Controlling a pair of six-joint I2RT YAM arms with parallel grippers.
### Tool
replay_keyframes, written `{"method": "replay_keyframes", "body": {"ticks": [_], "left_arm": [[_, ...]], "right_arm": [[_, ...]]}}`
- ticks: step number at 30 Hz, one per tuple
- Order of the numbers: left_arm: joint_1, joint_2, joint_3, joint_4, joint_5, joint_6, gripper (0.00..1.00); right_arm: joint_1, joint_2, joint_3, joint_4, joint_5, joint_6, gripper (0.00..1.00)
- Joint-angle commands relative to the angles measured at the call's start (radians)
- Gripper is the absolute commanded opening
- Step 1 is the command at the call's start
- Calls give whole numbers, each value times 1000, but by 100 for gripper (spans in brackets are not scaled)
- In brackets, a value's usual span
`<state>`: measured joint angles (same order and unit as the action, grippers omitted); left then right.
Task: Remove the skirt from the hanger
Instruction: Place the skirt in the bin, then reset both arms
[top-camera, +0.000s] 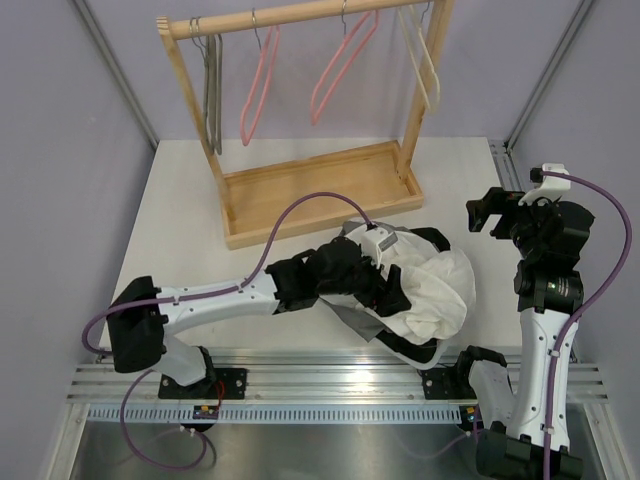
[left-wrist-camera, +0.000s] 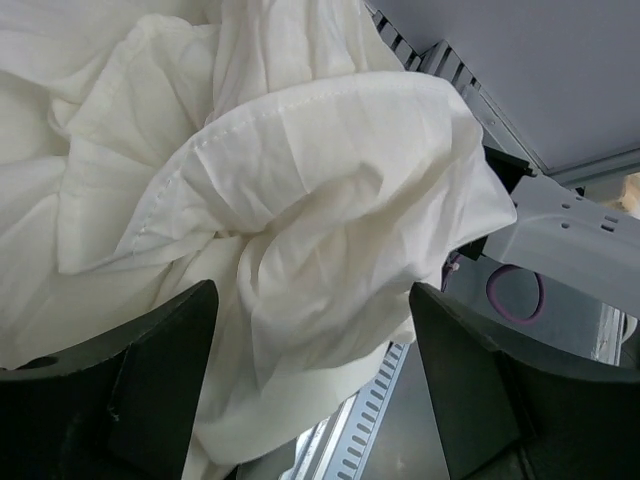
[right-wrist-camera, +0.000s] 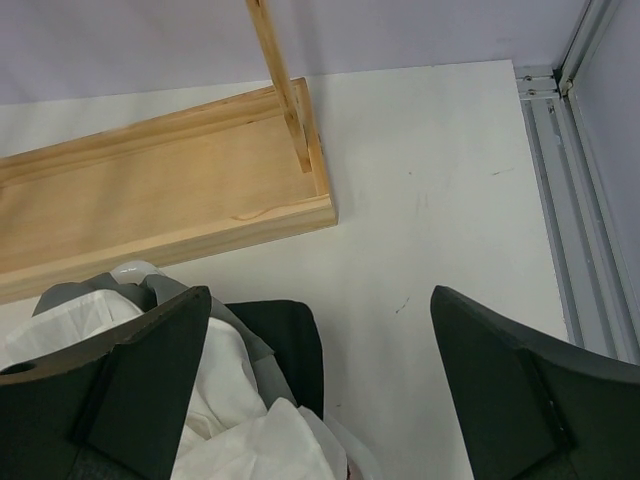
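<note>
The white skirt (top-camera: 440, 290) lies crumpled in a heap near the table's front edge, off any hanger. My left gripper (top-camera: 392, 298) hovers over the heap's left side. In the left wrist view the left gripper (left-wrist-camera: 313, 370) is open, and folds of the skirt (left-wrist-camera: 300, 180) hang loosely between and beyond the fingers, not pinched. My right gripper (top-camera: 482, 214) is raised at the right, apart from the heap. Its wrist view shows the right gripper (right-wrist-camera: 320, 380) open over bare table, with the skirt (right-wrist-camera: 230, 420) at the lower left. Several bare hangers, among them a pink hanger (top-camera: 262, 85), hang on the rack.
The wooden rack (top-camera: 320, 185) with its tray base stands behind the heap, carrying a grey hanger (top-camera: 212, 95), a second pink hanger (top-camera: 340, 70) and a cream hanger (top-camera: 425, 65). A grey garment (top-camera: 355, 320) and a black garment (top-camera: 415, 350) lie under the skirt.
</note>
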<state>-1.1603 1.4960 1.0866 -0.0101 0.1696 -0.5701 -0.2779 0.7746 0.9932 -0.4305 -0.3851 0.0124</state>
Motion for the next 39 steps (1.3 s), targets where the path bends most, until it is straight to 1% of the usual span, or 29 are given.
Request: {"method": "replay_keyframes", "body": {"ticks": [1, 8, 12, 13, 15, 16, 18, 19, 21, 22, 25, 30, 31, 34, 39], "left_arm": [[1, -55, 42, -63, -41, 65, 82], [2, -132, 67, -51, -76, 88, 82], [10, -248, 33, -18, -102, 130, 82], [13, -270, 21, -16, -125, 147, 83], [19, -340, -19, -40, -180, 202, 91], [20, -364, -31, -59, -256, 217, 99], [24, -428, -57, -115, -321, 265, 99], [24, -448, -76, -145, -397, 274, 99], [24, -480, -91, -221, -468, 292, 99], [24, -514, -108, -246, -539, 294, 99], [24, -586, -146, -306, -657, 280, 99], [24, -698, -232, -359, -781, 221, 99], [24, -713, -240, -375, -826, 207, 99], [24, -772, -272, -430, -870, 165, 99], [24, -887, -315, -462, -889, 138, 99]], "right_arm": [[-7, -5, 2, 39, -15, -6, 100], [-7, -8, 2, 35, -23, -6, 99], [-7, -9, 2, 30, -58, -5, 100], [-7, -8, 5, 24, -92, -37, 100], [-7, -6, 9, 18, -127, -43, 99], [-7, -5, 18, 3, -162, -57, 99], [-7, 11, 35, -20, -187, -71, 99], [-7, 20, 51, -51, -208, -93, 99], [-7, 32, 64, -76, -212, -107, 100], [-7, 32, 73, -91, -203, -117, 99], [-7, 26, 84, -106, -169, -123, 99], [-7, 9, 116, -131, -97, -98, 99], [-7, 5, 128, -142, -77, -97, 100], [-7, -14, 142, -154, -32, -83, 99], [-7, -37, 140, -155, 26, -42, 99]]}}
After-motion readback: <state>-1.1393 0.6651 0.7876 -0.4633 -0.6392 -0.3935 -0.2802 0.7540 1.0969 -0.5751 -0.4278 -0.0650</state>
